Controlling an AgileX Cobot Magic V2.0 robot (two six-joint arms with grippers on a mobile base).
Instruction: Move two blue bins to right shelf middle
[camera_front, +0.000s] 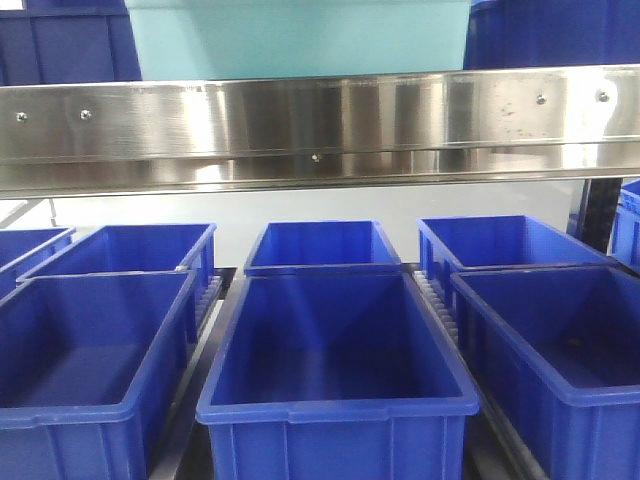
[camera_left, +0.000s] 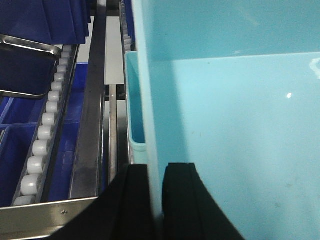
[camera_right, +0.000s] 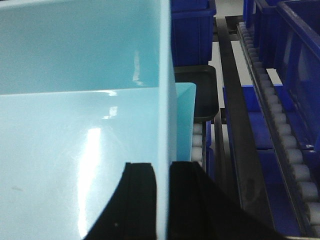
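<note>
Exterior front-facing view: the light-blue bin (camera_front: 300, 35) is seen above and behind the steel shelf tier (camera_front: 320, 120), open side up, long axis parallel to the tier's front lip. Each end wall is straddled and pinched, one finger inside and one outside, by the left gripper (camera_left: 156, 200) and the right gripper (camera_right: 162, 200). Dark blue bins (camera_front: 335, 350) are ranged beneath.

Bright, even light falls from above. The brushed steel shelf lip (camera_front: 320, 120) carries broad vertical bands of glare and smeared reflections. Below the lip, the dark blue bins (camera_front: 335, 350) have dim, shadowed floors and a hazy sheen on their walls. Above the lip, the pale cyan bin (camera_front: 300, 35) looks washed out. In the wrist views small white highlights dot that bin, and the left end effector's fingers (camera_left: 130, 200) and the right end effector's fingers (camera_right: 142, 200) are soft, featureless black shapes.
</note>
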